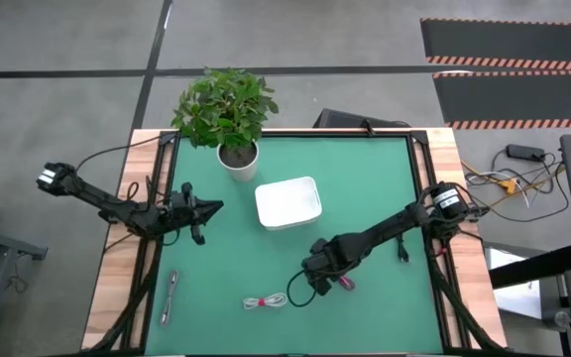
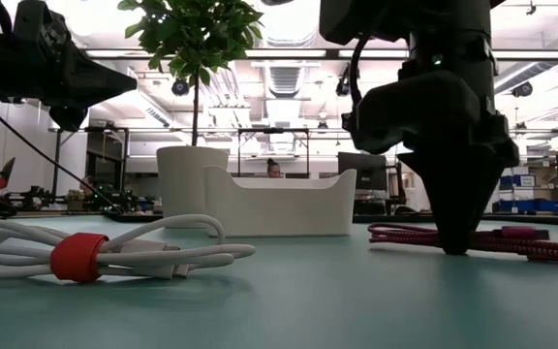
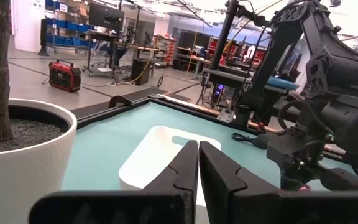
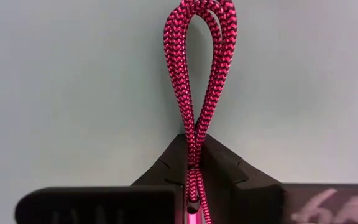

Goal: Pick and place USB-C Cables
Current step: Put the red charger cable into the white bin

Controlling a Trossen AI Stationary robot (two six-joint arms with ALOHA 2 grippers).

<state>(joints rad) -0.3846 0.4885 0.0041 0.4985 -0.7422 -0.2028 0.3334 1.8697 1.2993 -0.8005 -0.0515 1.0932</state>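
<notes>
The dark red braided USB-C cable [image 4: 197, 62] lies on the green mat near the right side [image 1: 346, 285]. My right gripper [image 4: 194, 163] points straight down and is shut on it [image 2: 453, 242]. The white cable with a red tie [image 2: 76, 257] lies flat near the table's near edge [image 1: 266, 300]. The silver-grey cable [image 1: 169, 296] lies at the near left. My left gripper [image 3: 198, 152] hovers shut above the table's left side [image 1: 214, 207], holding nothing. My right gripper pinches the red cable bundle between its two fingers about midway along its length [image 4: 193, 146], squeezing the strands together. It comes from above, pointing down. The cable lies on the mat, running out on both sides of the fingertips [image 2: 395, 233], its loop end [image 4: 199, 12] free.
A white rectangular tray [image 1: 287, 201] sits at the table's middle, towards the far side, with a potted plant [image 1: 236, 157] at its far left. Wooden rails [image 1: 117, 258] and black robot wires border both sides of the mat. Open mat lies between the tray and the cables.
</notes>
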